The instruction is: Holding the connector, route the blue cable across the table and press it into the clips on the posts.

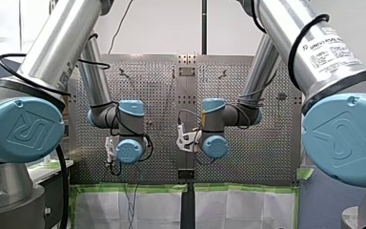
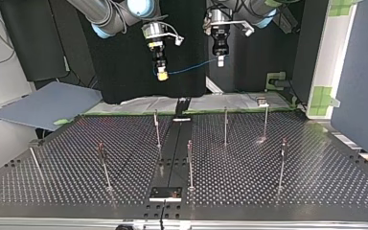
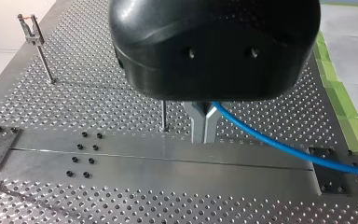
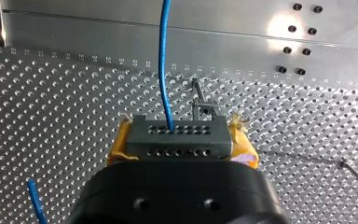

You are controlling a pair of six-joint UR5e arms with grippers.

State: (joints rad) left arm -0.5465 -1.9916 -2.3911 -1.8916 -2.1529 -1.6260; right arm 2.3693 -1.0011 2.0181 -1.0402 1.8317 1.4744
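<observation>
Perforated table (image 2: pixel 268 177) lies below; right gripper (image 2: pixel 162 73) clamps connector (image 4: pixel 177 142), left gripper (image 3: pixel 205 127) pinches blue cable (image 3: pixel 279 144), which a hard tug could free.

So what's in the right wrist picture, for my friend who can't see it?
My right gripper, with yellow pads, clamps a grey connector dotted with small holes. A blue cable runs from it straight ahead over the perforated table, and a post with a clip stands just beyond the connector.
</observation>
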